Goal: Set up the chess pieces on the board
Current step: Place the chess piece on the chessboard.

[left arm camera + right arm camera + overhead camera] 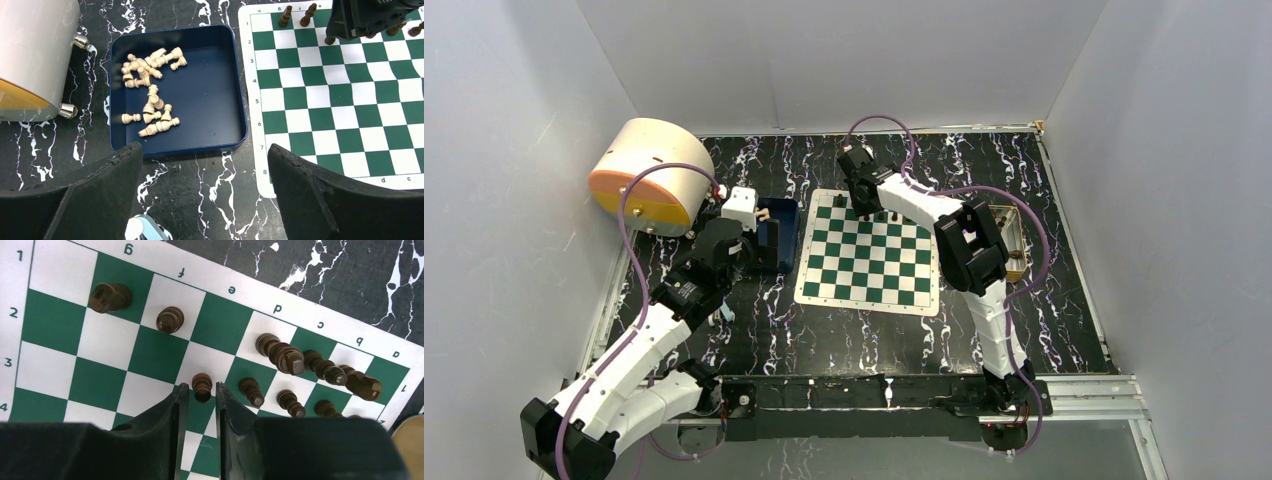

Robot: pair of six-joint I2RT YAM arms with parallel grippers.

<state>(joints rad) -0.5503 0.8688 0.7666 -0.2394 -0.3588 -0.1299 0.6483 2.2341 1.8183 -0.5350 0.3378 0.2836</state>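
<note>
The green and white board (869,255) lies mid-table. Several dark chess pieces stand along its far edge, among them a knight (110,296), a small piece (170,319) and a close row of taller ones (280,352). My right gripper (202,385) hangs over that edge (862,205). Its fingers sit slightly apart on either side of a dark pawn (202,382), which stands upright on the board with a thin gap each side. My left gripper (205,150) is wide open and holds nothing, above the black tabletop just before the blue tray (210,100).
The blue tray holds several pale chess pieces (150,95) lying on their sides. A round white and orange container (649,175) stands at the back left. A gold tin tray (1009,235) sits right of the board, partly behind the right arm.
</note>
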